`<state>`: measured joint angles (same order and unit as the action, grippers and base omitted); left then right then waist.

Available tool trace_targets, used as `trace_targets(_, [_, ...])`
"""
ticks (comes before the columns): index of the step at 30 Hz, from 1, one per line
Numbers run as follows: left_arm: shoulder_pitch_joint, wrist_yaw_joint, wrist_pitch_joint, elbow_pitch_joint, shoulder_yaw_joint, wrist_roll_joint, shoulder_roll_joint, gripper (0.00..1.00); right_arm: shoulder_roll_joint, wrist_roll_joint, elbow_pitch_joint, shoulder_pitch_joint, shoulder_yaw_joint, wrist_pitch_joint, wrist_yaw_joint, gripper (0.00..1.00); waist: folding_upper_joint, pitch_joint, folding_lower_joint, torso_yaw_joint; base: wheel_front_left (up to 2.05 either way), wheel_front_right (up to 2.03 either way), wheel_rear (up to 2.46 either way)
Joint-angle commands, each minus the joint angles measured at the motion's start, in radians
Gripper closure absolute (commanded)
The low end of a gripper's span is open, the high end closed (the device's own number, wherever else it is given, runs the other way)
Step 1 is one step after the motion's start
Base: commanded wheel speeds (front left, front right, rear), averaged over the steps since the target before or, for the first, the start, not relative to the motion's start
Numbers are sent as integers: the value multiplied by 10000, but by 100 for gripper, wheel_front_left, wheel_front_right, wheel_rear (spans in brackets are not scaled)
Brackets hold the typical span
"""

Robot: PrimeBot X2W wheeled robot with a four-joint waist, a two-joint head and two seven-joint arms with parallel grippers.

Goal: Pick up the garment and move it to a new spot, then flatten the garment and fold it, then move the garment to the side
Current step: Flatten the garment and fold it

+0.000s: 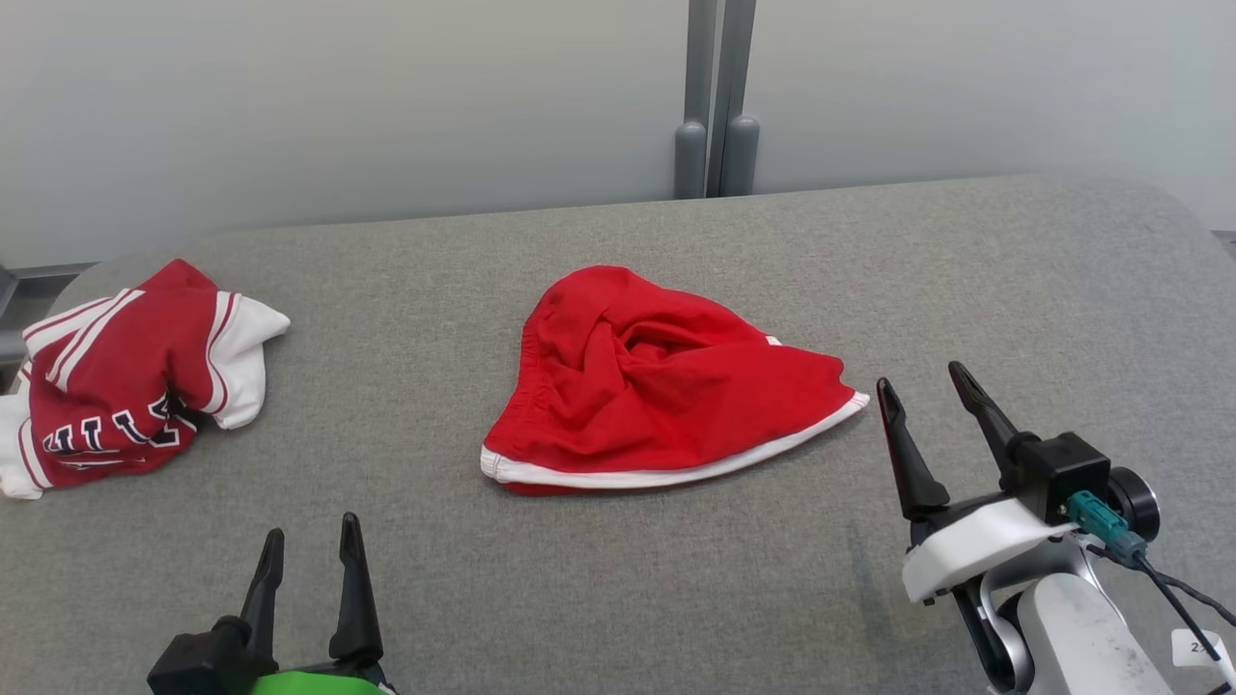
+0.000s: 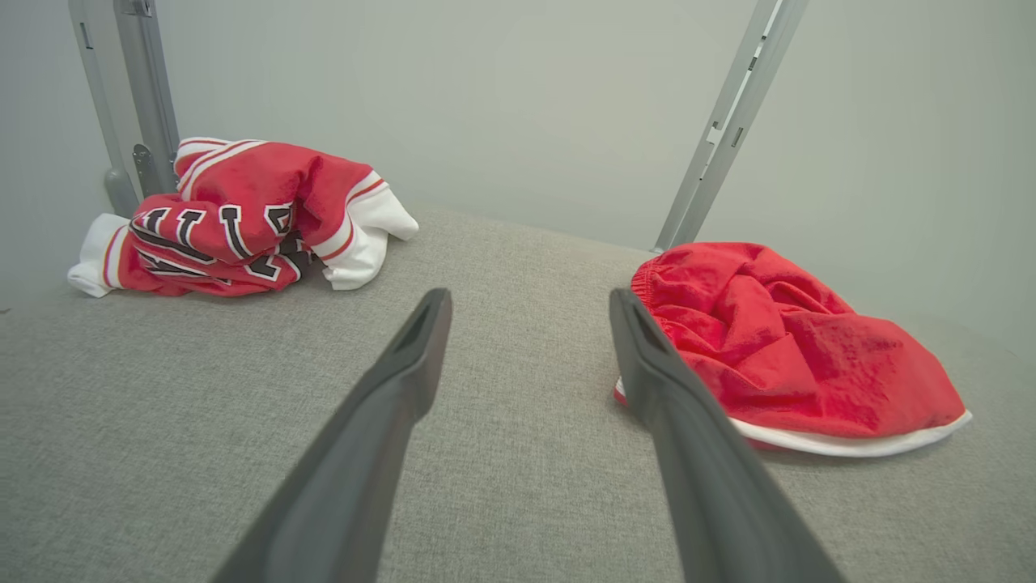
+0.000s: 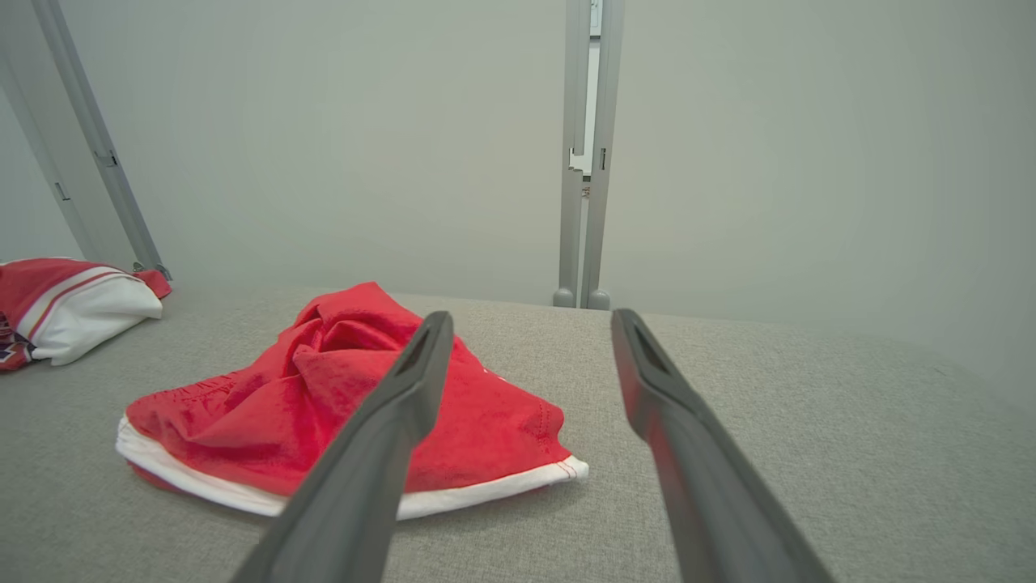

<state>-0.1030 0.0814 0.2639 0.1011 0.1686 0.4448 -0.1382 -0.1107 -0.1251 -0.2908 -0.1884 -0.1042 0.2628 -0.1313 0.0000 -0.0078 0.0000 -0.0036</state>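
A crumpled red garment (image 1: 647, 386) with a white hem lies bunched in the middle of the grey table (image 1: 618, 579); it also appears as the red garment (image 2: 777, 348) at the right of the left wrist view and as the red garment (image 3: 324, 405) at the left of the right wrist view. My left gripper (image 1: 311, 545) stands open at the near edge, well short of the cloth and to its left. Just off the garment's right hem corner, my right gripper (image 1: 922, 376) is open with nothing between its fingers.
A second bundle, a red and white jersey (image 1: 116, 381) with dark lettering, lies at the table's far left; the jersey (image 2: 243, 214) shows its lettering in the left wrist view. Grey upright posts (image 1: 715, 106) stand behind the table against a pale wall.
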Motion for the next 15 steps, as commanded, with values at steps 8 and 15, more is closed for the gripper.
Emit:
trace_targets(8, [-273,20,9,-298,-48,-285,-48,0,274,270,516,418,275,-186,10,0,0,-70,0,-6,0,0,0])
trace_targets(15, [-148,-34,10,-314,11,-378,3,0,368,333,662,477,397,-304,10,0,0,-96,0,7,0,0,0])
